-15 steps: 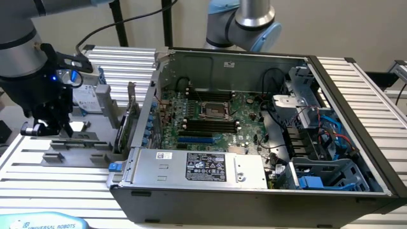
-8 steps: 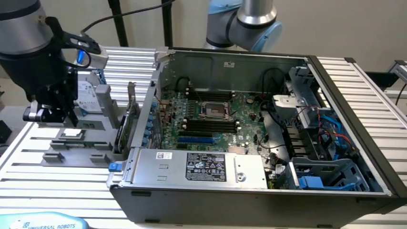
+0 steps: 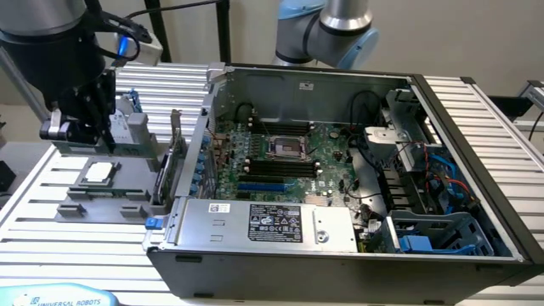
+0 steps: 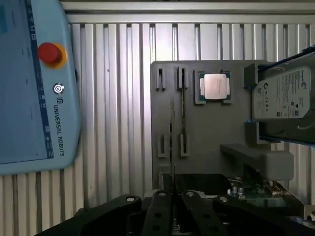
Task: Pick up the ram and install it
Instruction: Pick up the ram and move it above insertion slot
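While I am watching, gripper: jaws narrow, clamping the ram edge-on
processor chip: lying beyond the jaws

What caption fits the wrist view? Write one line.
Closed jaws above grey tray holding processor chip and hard drive, teach pendant alongside.

The ram showed edge-on in the wrist view: a thin, long sliver with a faint greenish edge. It was pinched upright in my claw and hung over the grey tray, its chips turned out of sight.
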Controlling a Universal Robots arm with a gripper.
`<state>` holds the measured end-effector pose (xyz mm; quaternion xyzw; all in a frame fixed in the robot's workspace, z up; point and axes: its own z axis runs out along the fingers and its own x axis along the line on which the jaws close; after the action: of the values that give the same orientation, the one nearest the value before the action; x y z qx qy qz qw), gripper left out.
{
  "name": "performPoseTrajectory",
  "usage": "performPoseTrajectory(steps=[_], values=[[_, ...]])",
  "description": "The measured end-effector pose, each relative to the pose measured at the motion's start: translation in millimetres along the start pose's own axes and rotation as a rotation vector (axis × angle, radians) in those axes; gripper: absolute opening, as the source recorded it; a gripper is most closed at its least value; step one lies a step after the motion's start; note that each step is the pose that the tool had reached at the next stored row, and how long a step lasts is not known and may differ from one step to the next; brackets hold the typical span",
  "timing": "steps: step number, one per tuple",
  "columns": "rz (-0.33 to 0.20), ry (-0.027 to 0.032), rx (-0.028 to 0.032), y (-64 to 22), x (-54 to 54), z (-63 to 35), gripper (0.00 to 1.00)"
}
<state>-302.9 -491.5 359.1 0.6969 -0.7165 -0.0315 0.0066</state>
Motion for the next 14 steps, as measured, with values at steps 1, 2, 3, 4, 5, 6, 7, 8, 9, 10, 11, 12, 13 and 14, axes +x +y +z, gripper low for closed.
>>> performPoseTrajectory(steps=[1, 2, 3, 4, 5, 6, 7, 8, 9, 10, 11, 12, 13, 14], values=[[0.0, -0.0006, -0.0001, -3.8, -0.3, -4.7, 0.13], [0.0, -0.0009, -0.0006, -7.9, -0.6, -9.4, 0.13], [-0.001, -0.0014, -0.0011, -12.0, -0.9, -14.0, 0.13], [-0.001, -0.002, -0.0018, -16.4, -1.2, -18.9, 0.13], [-0.001, -0.0025, -0.0028, -20.7, -1.4, -23.3, 0.13], [-0.001, -0.0029, -0.0037, -25.0, -1.7, -27.0, 0.13], [-0.001, -0.0039, -0.0039, -29.6, -1.9, -29.3, 0.13], [-0.001, -0.0045, -0.0041, -33.8, -2.0, -30.7, 0.13], [-0.001, -0.0052, -0.0045, -38.6, -2.2, -31.7, 0.13], [-0.001, -0.006, -0.0045, -43.1, -2.3, -32.1, 0.13], [-0.001, -0.0066, -0.0046, -47.6, -2.5, -32.5, 0.13], [-0.001, -0.0073, -0.0048, -52.1, -2.6, -32.9, 0.13], [-0.001, -0.0081, -0.0047, -56.5, -2.8, -33.2, 0.13], [-0.001, -0.0088, -0.0049, -61.3, -2.9, -33.5, 0.13]])
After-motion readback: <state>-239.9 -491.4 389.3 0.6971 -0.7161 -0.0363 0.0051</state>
